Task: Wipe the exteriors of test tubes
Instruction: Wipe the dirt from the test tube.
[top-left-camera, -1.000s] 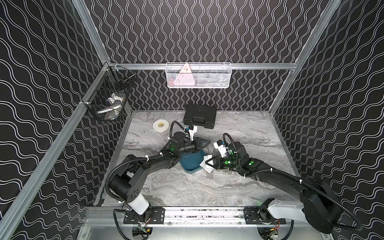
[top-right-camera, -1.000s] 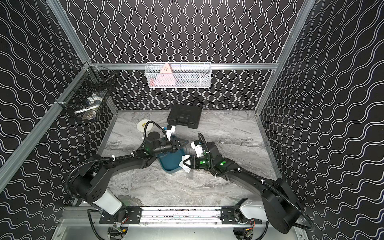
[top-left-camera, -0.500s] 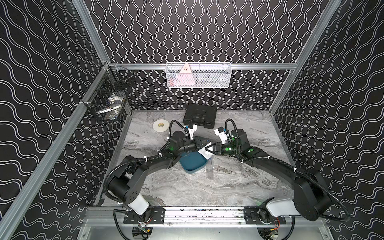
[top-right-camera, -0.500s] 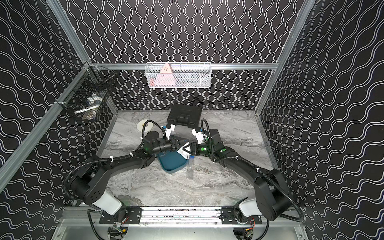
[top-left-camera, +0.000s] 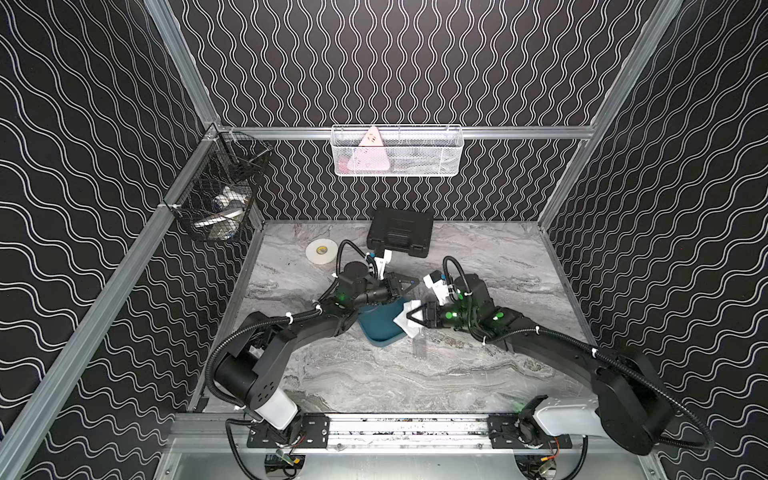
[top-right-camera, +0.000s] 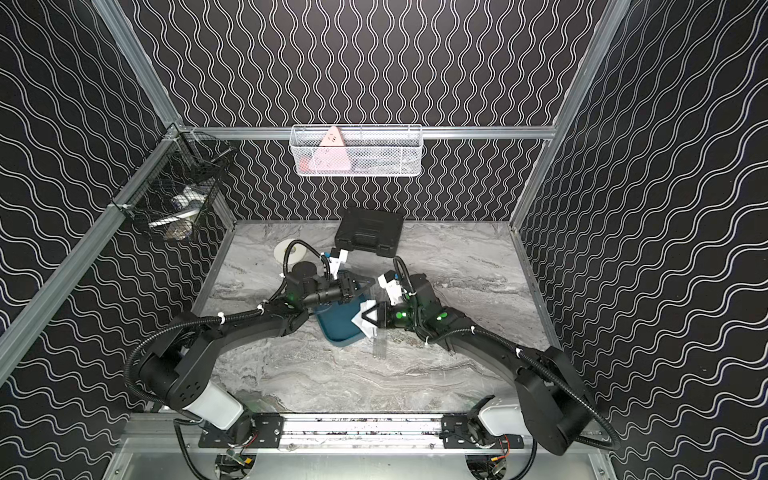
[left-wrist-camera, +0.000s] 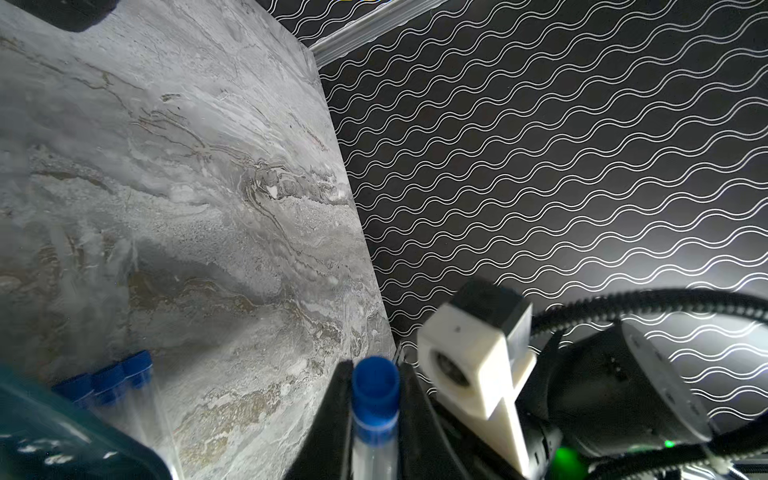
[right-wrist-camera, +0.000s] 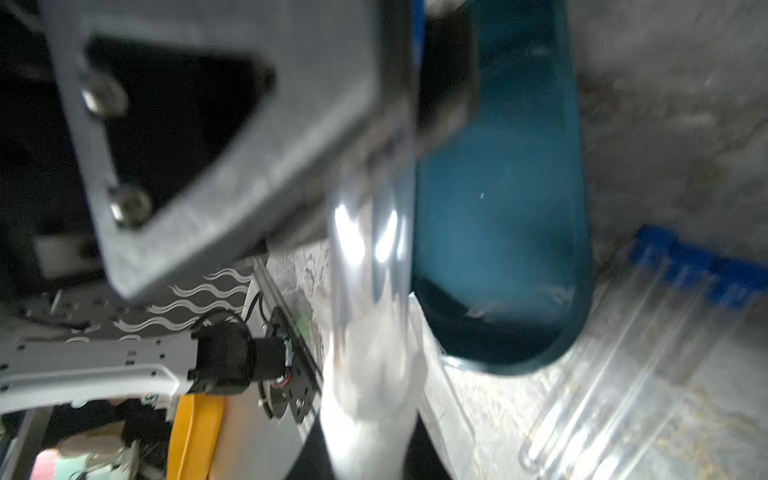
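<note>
While our left gripper pinches one blue-capped test tube over the teal tray, our right gripper is clamped on the crumpled white tissue, which meets that tube's lower end. Three more test tubes lie side by side on the marble table, just beside the tray.

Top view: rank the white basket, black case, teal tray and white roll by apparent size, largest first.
1. White basket.
2. Black case.
3. Teal tray; it is partly covered, so it may match the case.
4. White roll.
</note>
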